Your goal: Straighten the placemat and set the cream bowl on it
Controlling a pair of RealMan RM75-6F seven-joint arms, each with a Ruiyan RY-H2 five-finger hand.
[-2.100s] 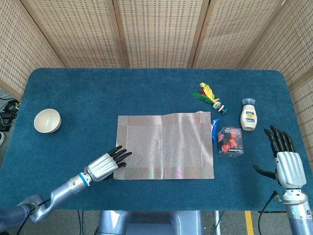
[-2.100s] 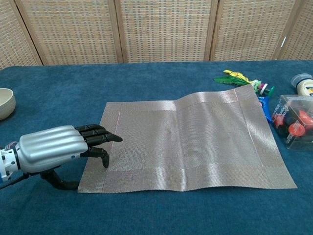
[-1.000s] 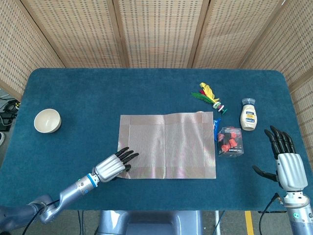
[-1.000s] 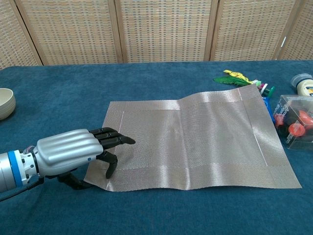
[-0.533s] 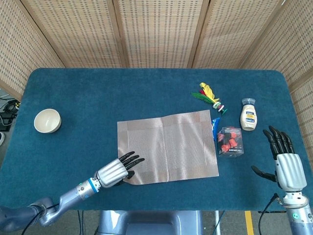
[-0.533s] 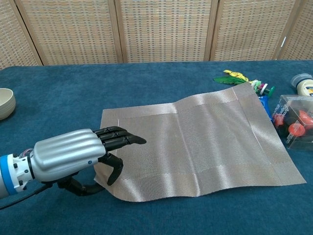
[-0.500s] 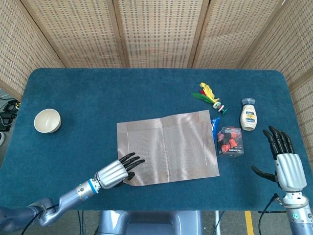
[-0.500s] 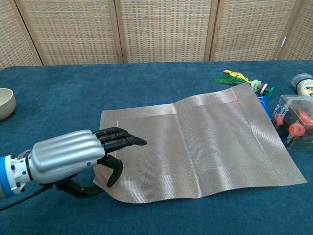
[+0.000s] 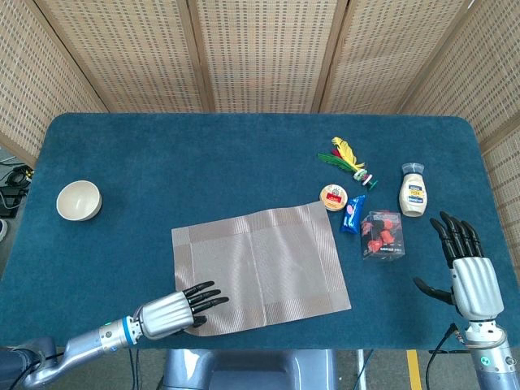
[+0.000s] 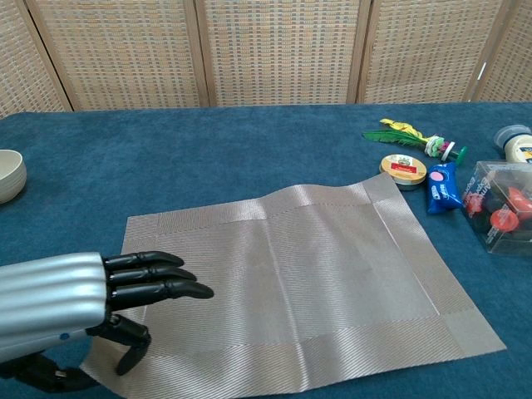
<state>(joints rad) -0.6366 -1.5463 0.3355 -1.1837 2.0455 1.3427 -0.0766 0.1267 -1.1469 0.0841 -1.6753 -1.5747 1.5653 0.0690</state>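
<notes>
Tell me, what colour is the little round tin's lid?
The round tin has a gold and cream lid with a red label, clearest in the chest view.

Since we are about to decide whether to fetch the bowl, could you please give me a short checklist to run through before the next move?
1. Placemat square to the table edge: not ok; it lies skewed in the head view, its right end further back than its left.
2. Placemat flat: not ok; the chest view shows a ripple along its far edge.
3. Left hand on the placemat's near left corner: ok for touching; whether the corner is gripped, cannot tell.
4. Cream bowl free to pick up: ok; it stands alone at the table's left, upright.
5. Right hand free: ok; fingers apart, holding nothing.
6. Placemat clear of the round tin and blue packet: not ok; the tin touches its far right corner.
</notes>
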